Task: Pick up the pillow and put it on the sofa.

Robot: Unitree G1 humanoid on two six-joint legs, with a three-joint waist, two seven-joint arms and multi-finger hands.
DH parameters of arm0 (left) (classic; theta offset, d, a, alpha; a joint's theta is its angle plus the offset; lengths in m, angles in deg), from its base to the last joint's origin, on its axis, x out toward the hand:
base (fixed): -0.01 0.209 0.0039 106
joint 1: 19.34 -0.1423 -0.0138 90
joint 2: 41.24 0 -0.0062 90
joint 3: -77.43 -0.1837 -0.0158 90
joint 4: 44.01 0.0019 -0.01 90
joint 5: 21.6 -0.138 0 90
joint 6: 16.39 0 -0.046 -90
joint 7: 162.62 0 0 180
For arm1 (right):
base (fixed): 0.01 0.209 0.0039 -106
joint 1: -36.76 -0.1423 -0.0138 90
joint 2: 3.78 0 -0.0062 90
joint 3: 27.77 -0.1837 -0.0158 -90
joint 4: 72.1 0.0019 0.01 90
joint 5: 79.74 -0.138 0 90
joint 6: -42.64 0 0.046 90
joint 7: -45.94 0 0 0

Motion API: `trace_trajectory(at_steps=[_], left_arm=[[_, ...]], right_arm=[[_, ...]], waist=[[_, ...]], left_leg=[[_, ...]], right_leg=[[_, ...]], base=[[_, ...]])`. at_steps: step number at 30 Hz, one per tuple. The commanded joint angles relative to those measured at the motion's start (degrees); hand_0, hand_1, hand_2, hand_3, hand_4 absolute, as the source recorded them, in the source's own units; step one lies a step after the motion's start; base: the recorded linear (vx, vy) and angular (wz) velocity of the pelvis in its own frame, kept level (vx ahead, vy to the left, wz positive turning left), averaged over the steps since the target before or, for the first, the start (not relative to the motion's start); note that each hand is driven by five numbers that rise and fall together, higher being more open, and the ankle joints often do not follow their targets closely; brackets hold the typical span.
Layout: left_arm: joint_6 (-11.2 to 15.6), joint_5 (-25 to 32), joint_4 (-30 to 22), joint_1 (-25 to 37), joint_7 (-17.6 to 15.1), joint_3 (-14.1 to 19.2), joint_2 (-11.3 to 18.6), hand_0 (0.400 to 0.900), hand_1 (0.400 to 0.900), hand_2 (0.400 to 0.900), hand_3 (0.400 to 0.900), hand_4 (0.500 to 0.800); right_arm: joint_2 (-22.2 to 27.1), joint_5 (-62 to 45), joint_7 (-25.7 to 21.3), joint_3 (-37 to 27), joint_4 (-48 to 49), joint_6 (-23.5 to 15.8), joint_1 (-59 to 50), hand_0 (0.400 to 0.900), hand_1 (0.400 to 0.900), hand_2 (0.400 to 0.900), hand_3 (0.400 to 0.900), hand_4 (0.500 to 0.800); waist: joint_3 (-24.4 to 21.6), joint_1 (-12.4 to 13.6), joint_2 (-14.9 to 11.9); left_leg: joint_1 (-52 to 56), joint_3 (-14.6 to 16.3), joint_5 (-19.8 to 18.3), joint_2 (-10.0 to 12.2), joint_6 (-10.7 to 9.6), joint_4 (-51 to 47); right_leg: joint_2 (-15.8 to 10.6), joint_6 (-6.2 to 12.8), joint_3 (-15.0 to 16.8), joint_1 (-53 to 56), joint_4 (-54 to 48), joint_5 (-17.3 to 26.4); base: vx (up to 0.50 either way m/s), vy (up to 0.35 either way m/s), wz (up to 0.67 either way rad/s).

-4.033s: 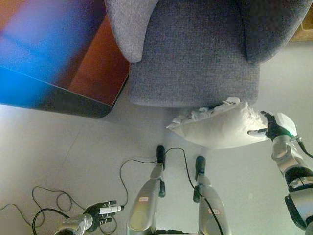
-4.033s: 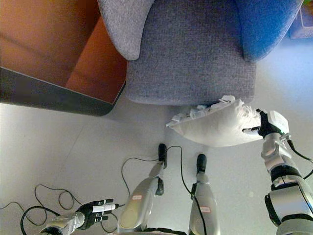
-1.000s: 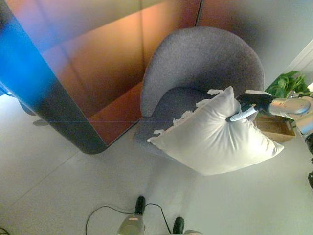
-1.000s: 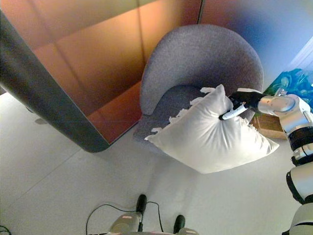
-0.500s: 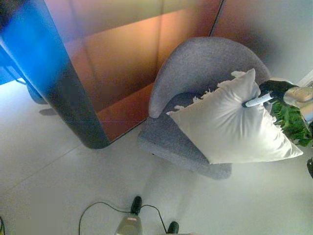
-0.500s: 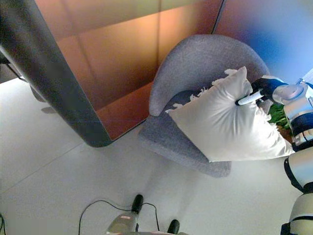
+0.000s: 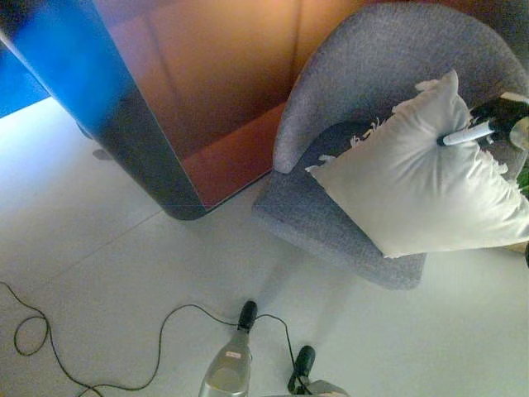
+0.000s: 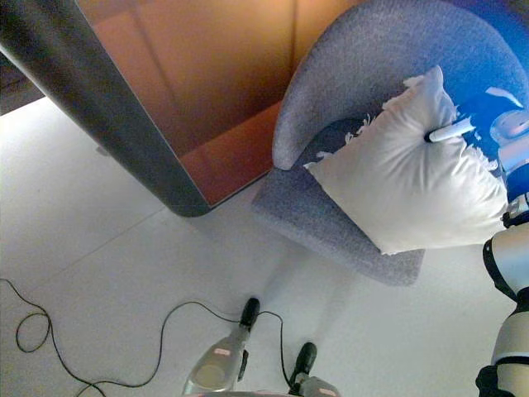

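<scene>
- Pale floor (image 7: 99, 248) carries a grey, round-backed sofa (image 7: 364, 66), with an orange-brown panel (image 7: 207, 91) just beside its left arm.
- White fringed pillow (image 7: 413, 186) hangs tilted over the seat; its right corner juts past the seat's right side.
- Right hand (image 7: 488, 124) pinches the pillow's upper right side, a white-tipped finger pressed into the fabric. Left hand: not visible.
- Step in hand, as judged: placing. Carry the pillow further back toward the backrest, lower it until the seat bears it, then let go.
- Clearance: the curved backrest fences the seat behind and at both sides; only the front lies open.
</scene>
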Motion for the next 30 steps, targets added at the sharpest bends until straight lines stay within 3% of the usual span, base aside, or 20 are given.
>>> trace_trajectory(at_steps=[1,18,23,30], left_arm=[[0.01,1.54,0.38,-1.26,-0.91,-3.6,2.94,0.9,0.9,0.9,0.9,0.8],[1.25,0.94,-0.01,-2.69,0.73,-3.28,3.39,0.9,0.9,0.9,0.9,0.8],[1.99,-0.06,0.69,-3.55,1.37,-1.85,3.62,0.9,0.9,0.9,0.9,0.8],[3.23,0.91,1.5,-4.28,0.49,0.25,2.59,0.9,0.9,0.9,0.9,0.8]], right_arm=[[4.37,0.27,-5.15,5.2,0.52,-1.21,-13.45,0.9,0.9,0.9,0.9,0.8],[9.07,-0.92,-5.73,3.48,-1.19,-1.48,-11.16,0.9,0.9,0.9,0.9,0.8],[12.15,-4.59,-2.71,-3.97,0.25,-5.07,-2.21,0.9,0.9,0.9,0.9,0.8],[12.33,-5.52,-0.44,-22.43,5.67,-12.97,22.77,0.9,0.9,0.9,0.9,0.8]], waist=[[-1.15,0.79,-2.85],[-2.11,-0.32,-3.02],[-3.4,-1.62,-3.37],[-5.59,-4.8,-2.47]], left_leg=[[4.07,2.42,-7.86,-0.26,-0.72,-0.42],[4.85,3.5,-8.37,-0.01,-0.9,-0.42],[6.19,4.33,-8.8,0.14,-0.94,-0.42],[8.83,6.18,-9.65,0.3,-0.77,-0.42]], right_leg=[[-3.05,3.02,1.66,-3.51,-0.12,4.26],[-2.99,3.24,2.05,-3.28,-0.12,4.12],[-2.83,3.4,2.65,-2.33,-0.12,3.95],[-2.5,3.45,4.34,-0.71,-0.12,3.59]], base=[[0.0,-0.03,0.04],[0.0,-0.002,-0.01],[0.01,-0.024,-0.11],[0.01,-0.008,-0.19]])
